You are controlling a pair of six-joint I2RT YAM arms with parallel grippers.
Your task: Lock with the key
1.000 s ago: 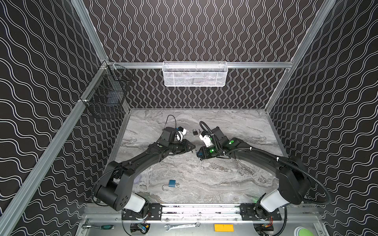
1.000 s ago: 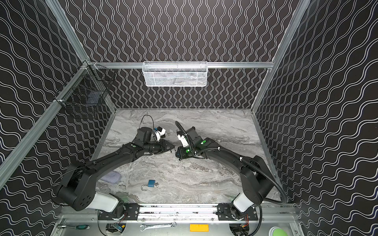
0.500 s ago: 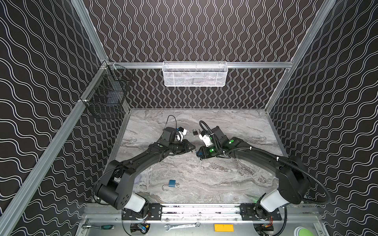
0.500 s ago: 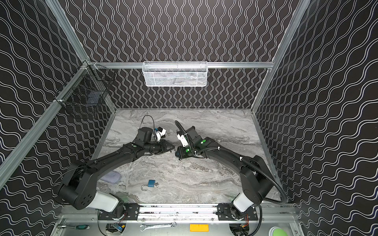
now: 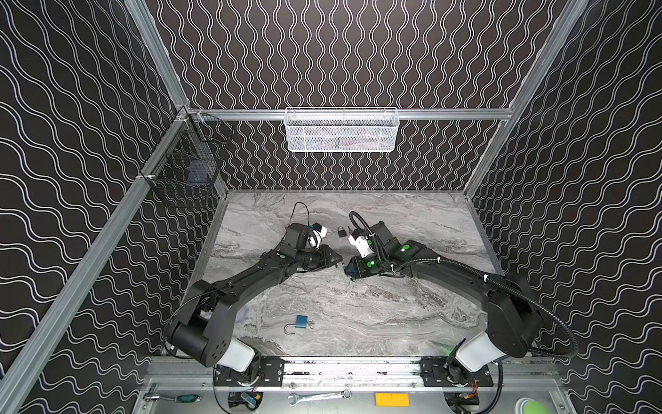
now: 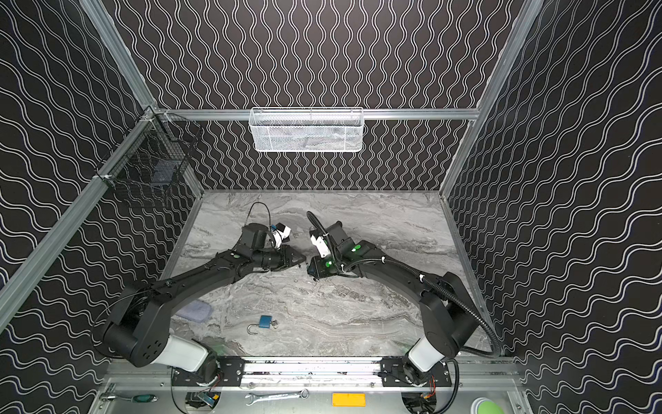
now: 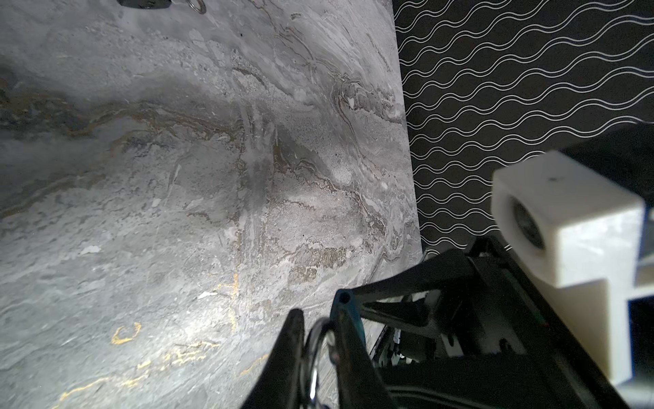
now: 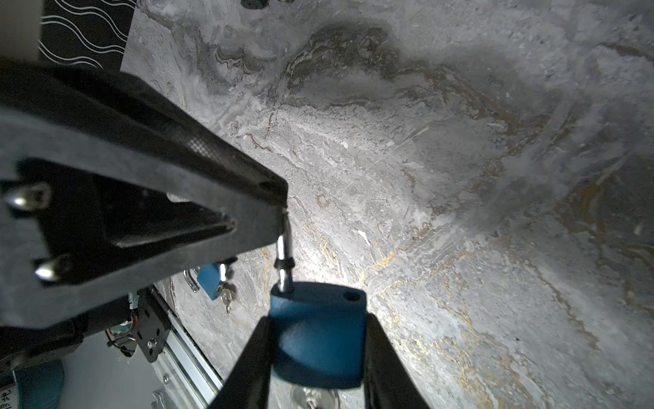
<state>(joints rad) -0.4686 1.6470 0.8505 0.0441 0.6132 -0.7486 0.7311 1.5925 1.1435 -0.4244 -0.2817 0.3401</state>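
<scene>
Right jaws, partly apart, clamp the blue padlock point(image 8: 318, 340) by its body; left jaws, nearly together, pinch its open shackle point(image 8: 285, 248) above the counter's point(image 5: 358, 304) middle.

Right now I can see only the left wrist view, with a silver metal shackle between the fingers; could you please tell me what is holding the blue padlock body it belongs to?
Observer: The right gripper is shut on the blue padlock body, with one finger on each side.
Operator: Thank you. Is there a key in it?
Observer: A silver key shows at the end of the body away from the silver metal shackle.
Operator: Is there any other lock around?
Observer: Yes, a second blue padlock lies on the grey marble table, its shackle open.
</scene>
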